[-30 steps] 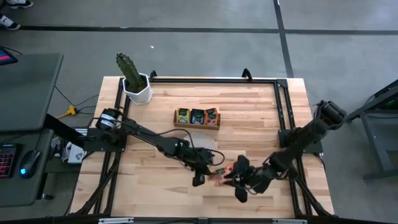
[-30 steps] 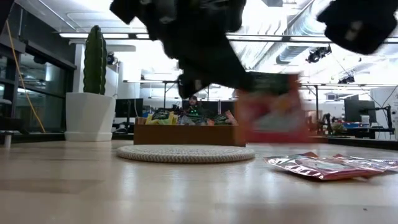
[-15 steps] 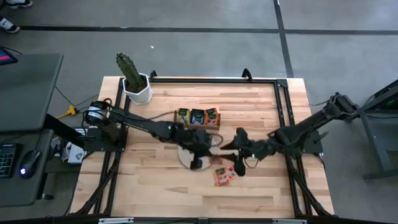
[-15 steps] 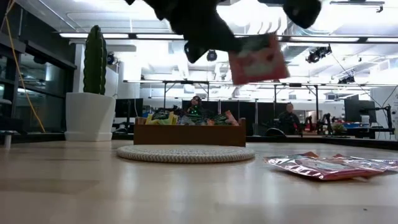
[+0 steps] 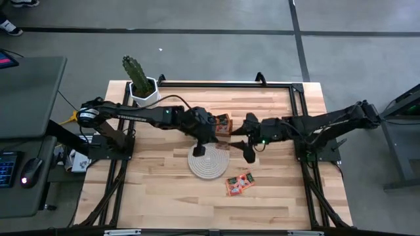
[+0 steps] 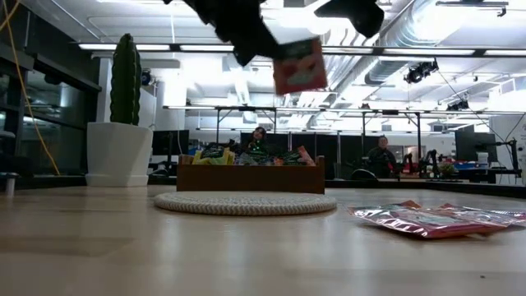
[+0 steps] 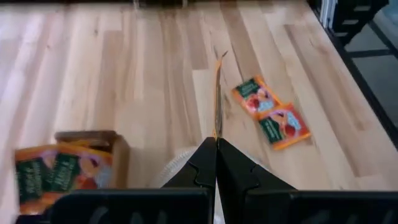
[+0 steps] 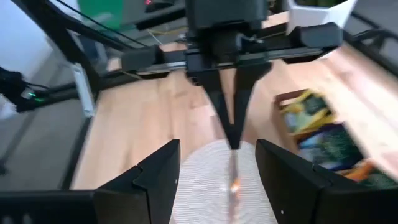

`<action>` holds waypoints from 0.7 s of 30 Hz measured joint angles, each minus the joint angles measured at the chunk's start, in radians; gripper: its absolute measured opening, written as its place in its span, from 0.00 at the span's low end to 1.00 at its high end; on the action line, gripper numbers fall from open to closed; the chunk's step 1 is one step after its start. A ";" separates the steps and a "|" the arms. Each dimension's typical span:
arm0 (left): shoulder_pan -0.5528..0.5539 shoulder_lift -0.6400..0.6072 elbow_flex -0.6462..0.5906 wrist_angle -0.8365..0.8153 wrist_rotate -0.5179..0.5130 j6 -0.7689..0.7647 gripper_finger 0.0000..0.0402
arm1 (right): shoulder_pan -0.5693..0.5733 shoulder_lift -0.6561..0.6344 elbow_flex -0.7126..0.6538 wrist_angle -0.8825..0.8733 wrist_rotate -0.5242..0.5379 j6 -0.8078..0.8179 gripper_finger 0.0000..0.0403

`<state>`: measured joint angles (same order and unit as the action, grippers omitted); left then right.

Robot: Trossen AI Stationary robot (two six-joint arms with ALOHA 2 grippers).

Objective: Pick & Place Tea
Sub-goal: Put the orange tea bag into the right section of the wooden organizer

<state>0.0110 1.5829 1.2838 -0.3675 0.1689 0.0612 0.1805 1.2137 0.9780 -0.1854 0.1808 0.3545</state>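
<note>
My left gripper (image 5: 216, 139) is shut on an orange-red tea sachet (image 6: 300, 64), high over the far part of the round woven mat (image 5: 209, 164), close to the wooden tray (image 5: 224, 122). In the left wrist view the sachet (image 7: 217, 99) shows edge-on beyond my left gripper (image 7: 216, 142). My right gripper (image 5: 241, 139) is open, facing the left one from the table's right. In its wrist view, my right gripper (image 8: 217, 148) frames the left gripper (image 8: 233, 112). Two more orange-red sachets (image 5: 239, 183) lie flat on the table near the mat. My left gripper pinches the sachet between its two fingers (image 7: 202, 163) at one edge (image 7: 217, 132). The fingers come slanting down from the table's left. The sachet is lifted clear, standing on edge and sticking out beyond the fingertips, its printed face (image 6: 300, 64) toward the table's near side.
The tray (image 7: 62, 165) holds yellow-green, dark and orange sachets upright in its compartments. A potted cactus (image 5: 139, 82) stands at the table's far left corner. Black frame rails (image 5: 298, 118) run along the left, right and far edges. Bare wood lies near the front edge.
Both grippers have moved from near the table's front edge toward the far edge and upward. My left gripper has carried the sachet up, from beside the two lying sachets to above the mat's far part by the tray. The two lying sachets have stayed put.
</note>
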 joint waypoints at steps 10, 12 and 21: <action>0.065 -0.015 -0.001 0.002 0.044 0.068 0.00 | -0.103 0.010 0.180 -0.275 -0.005 -0.076 0.51; 0.074 -0.015 -0.001 0.008 0.049 0.081 0.00 | -0.115 0.018 0.192 -0.300 -0.008 -0.077 0.51; 0.105 -0.016 0.000 0.017 0.056 0.119 0.00 | -0.145 0.122 0.200 -0.283 -0.075 -0.076 0.51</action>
<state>0.1158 1.5673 1.2842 -0.3508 0.2249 0.1806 0.0354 1.3359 1.1778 -0.4687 0.1058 0.2787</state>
